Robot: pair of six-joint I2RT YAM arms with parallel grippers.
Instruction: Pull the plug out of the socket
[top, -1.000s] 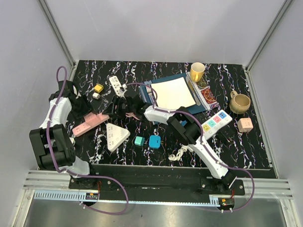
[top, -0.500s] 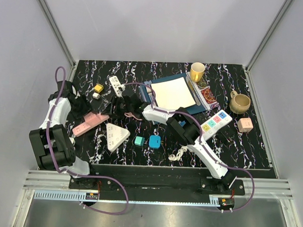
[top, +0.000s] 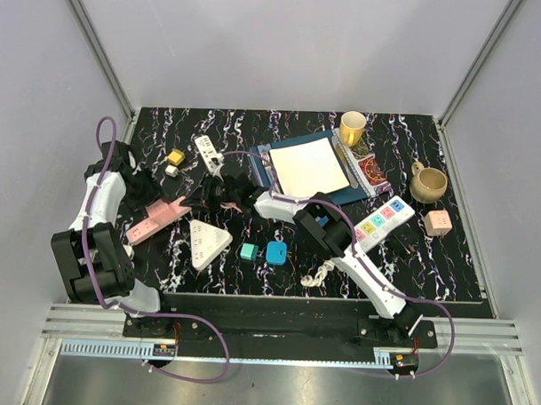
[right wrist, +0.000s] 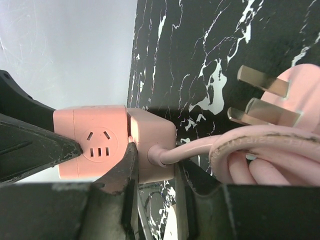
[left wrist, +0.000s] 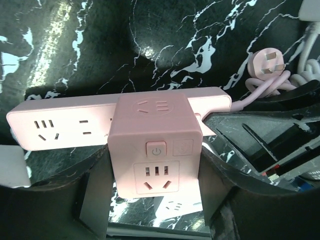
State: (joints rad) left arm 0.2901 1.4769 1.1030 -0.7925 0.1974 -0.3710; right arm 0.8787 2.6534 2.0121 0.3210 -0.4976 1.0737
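The pink cube plug (left wrist: 156,150) is seated on the pink strip (left wrist: 60,125) and clenched between the left pincer (left wrist: 155,167) fingers. The right pincer (right wrist: 156,162) grasps the strip's cord end, just beside the cube. The coiled cord (right wrist: 260,150) and its three-pin head (right wrist: 280,97) lie right of those fingers. From above, the joint shows between both arms.

A: What sits at the back right of the black marble table (top: 446,262)?
B: A yellow mug (top: 352,128), and a tan cup (top: 428,182) nearer the right edge. Between them lies a patterned book (top: 371,173), beside a white pad (top: 308,166).
A: And toward the front?
B: A white power strip with coloured sockets (top: 386,219), a pale pink cube (top: 438,223) just beside it, a white triangular socket block (top: 208,242), a teal cube (top: 248,251) next to a blue cube (top: 277,252), and a coiled white cord (top: 318,274).
A: Back left?
B: A plain white strip (top: 207,151), a small yellow block (top: 175,156) and a small white block (top: 171,171).
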